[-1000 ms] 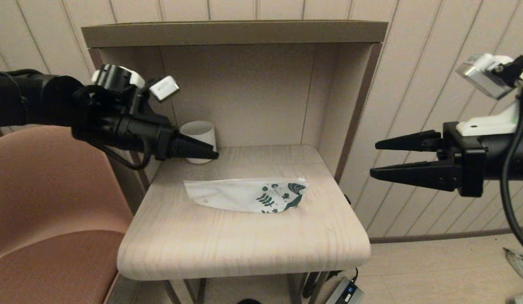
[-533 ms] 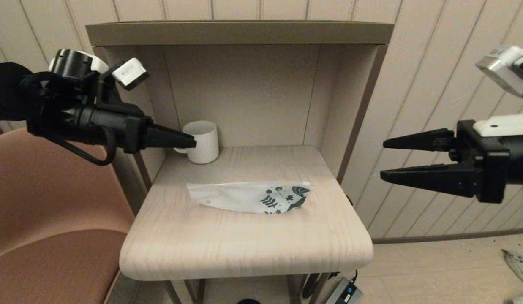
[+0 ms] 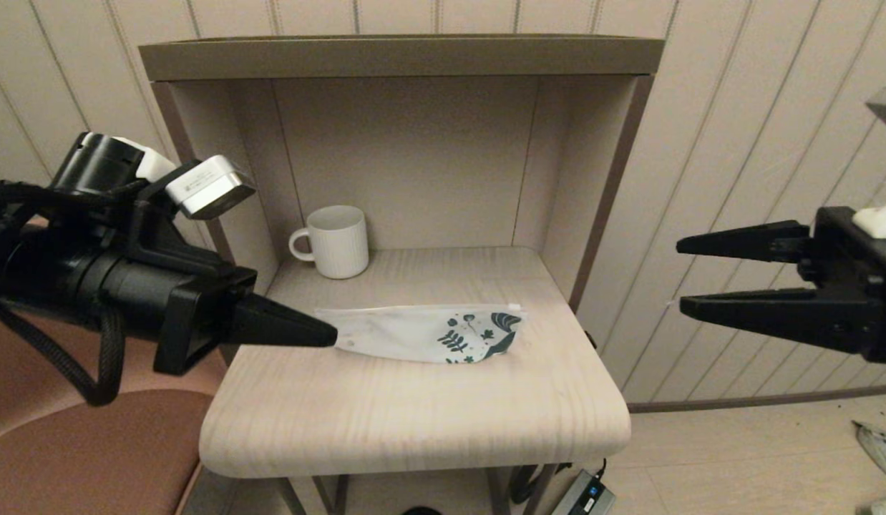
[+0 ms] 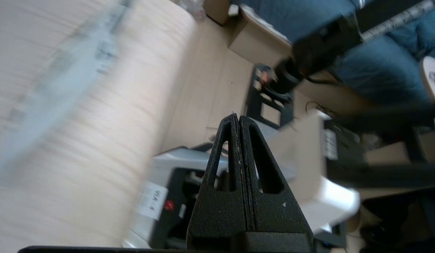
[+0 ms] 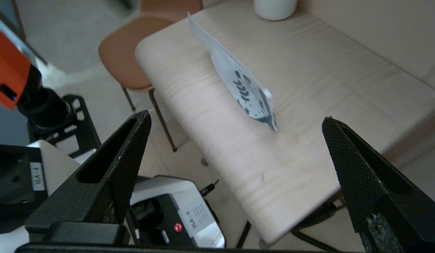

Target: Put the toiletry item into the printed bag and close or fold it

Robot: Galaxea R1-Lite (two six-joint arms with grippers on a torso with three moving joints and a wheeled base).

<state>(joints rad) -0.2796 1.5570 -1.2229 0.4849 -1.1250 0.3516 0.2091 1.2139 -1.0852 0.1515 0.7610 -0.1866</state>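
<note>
Leaves the printed bag (image 3: 421, 332) lying flat across the middle of the table (image 3: 414, 422), leaf-printed end toward the robot's right and plain end toward its left, probably so that either arm can reach an end. Shows no toiletry item anywhere on the wood; cannot tell whether it sits inside the translucent pouch, and cannot tell whether the top edge is sealed. Sets a white mug (image 3: 339, 241) at the back left corner of the alcove, well apart from the bag and out of the working area. Draws the left gripper (image 3: 328, 335) back from near the mug, forearm near level, fingers pressed tight together with nothing between them, as the left wrist view confirms. Places that pointed tip at the bag's plain end in the head view, though cannot tell whether touching it or merely hanging in front of it. Moves the right gripper (image 3: 680, 277) off beyond the table's right edge, near level and pointing inward, fingers spread wide on nothing, well apart from the printed end. Suggests a drawing back, away from that end.
</note>
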